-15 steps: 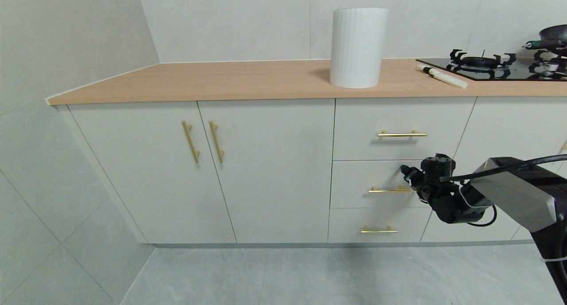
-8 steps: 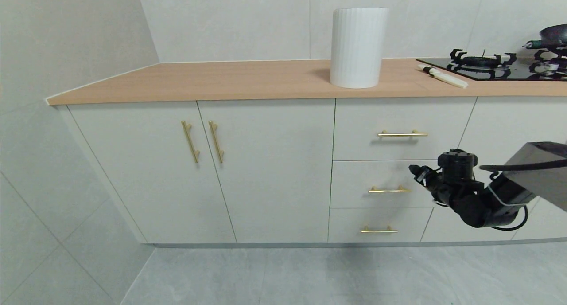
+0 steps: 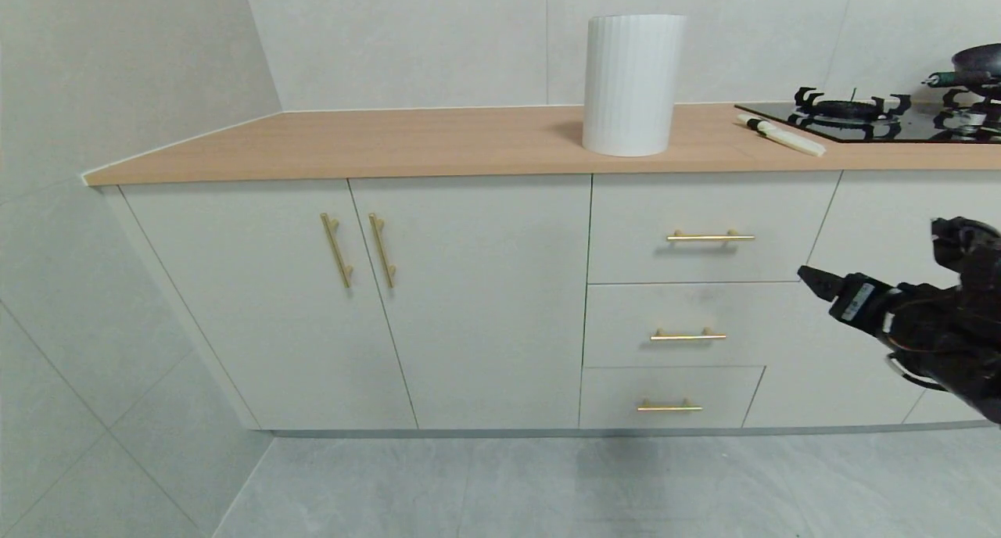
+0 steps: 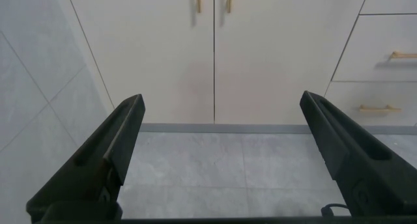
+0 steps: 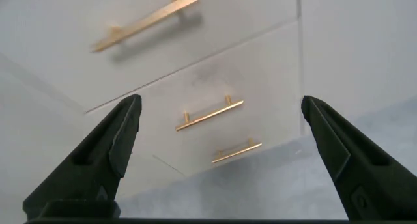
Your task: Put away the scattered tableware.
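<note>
A cream-handled utensil (image 3: 780,135) lies on the wooden countertop (image 3: 407,143) beside the hob. To its left stands a tall white ribbed canister (image 3: 632,84). Below is a stack of three drawers with gold handles: top (image 3: 710,237), middle (image 3: 688,335), bottom (image 3: 669,406). My right gripper (image 3: 868,249) hangs open and empty in front of the cabinet, right of the drawers. From its wrist I see my right gripper (image 5: 219,103) facing the middle handle (image 5: 210,116) from a distance. My left gripper (image 4: 221,100) is open and empty, low above the floor before the double doors (image 4: 214,55).
A black gas hob (image 3: 876,116) with a dark pan (image 3: 977,57) is at the counter's right end. A tiled wall closes the left side. The grey floor (image 3: 500,483) in front of the cabinets is open. The double doors have two vertical gold handles (image 3: 338,250).
My right arm has drawn back from the middle drawer handle, moving right and upward. The drawers stay closed; nothing on the counter moved.
</note>
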Motion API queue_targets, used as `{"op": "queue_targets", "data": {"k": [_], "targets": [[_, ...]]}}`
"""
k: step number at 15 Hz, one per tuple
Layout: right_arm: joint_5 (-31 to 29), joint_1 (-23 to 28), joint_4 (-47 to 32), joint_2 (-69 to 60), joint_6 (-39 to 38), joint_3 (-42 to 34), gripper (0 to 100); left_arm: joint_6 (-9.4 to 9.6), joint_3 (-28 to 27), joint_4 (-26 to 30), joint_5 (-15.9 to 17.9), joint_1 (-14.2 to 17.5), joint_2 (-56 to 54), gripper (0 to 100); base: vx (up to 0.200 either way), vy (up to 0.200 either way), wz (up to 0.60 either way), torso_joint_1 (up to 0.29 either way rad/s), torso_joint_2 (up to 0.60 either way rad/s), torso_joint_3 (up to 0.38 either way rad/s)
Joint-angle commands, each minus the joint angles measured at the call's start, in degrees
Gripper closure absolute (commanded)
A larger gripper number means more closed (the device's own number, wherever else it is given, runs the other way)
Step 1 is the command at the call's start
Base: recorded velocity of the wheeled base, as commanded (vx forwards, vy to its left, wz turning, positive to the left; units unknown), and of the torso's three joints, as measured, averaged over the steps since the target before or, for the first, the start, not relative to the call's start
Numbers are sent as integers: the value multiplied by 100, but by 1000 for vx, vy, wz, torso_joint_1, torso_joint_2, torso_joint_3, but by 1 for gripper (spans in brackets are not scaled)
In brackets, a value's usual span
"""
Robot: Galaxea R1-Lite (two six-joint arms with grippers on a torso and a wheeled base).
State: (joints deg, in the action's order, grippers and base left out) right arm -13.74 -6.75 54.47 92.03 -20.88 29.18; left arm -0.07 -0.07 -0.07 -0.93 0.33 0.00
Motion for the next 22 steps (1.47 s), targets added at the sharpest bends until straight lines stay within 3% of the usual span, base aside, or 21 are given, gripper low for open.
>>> {"op": "queue_targets", "data": {"k": [1,5,6,7,9,11,14,17,22], "targets": [[-24,-107,-24,-1978,603,-958,0,-1,7,-1,-4,2,9,0,0,0,0,0,0,0],[-278,-81,-507,-3771,1218,-1662,0,-1,-1,-1,-4,2,9,0,0,0,0,0,0,0],[-322,-81,-1492,-4922,1491,-1670,0,-1,-1,-1,-4,2,9,0,0,0,0,0,0,0],[-331,-81,-1905,-5309,1587,-1635,0,-1,7,-1,-4,2,9,0,0,0,0,0,0,0],[-569,-45,-4032,-6997,2106,-1231,0,-1,7,-1,-4,2,9,0,0,0,0,0,0,0],[-656,183,-5166,-7884,2167,-976,0,-1,-1,-1,-4,2,9,0,0,0,0,0,0,0],[-604,649,-5737,-8772,2378,-976,0,-1,-1,-1,5,2,9,0,0,0,0,0,0,0],[-419,693,-5772,-9203,2572,-1389,0,-1,7,-1,5,2,9,0,0,0,0,0,0,0],[1453,693,-5016,-9194,2475,-2874,0,-1,7,-1,5,2,9,0,0,0,0,0,0,0]]}}
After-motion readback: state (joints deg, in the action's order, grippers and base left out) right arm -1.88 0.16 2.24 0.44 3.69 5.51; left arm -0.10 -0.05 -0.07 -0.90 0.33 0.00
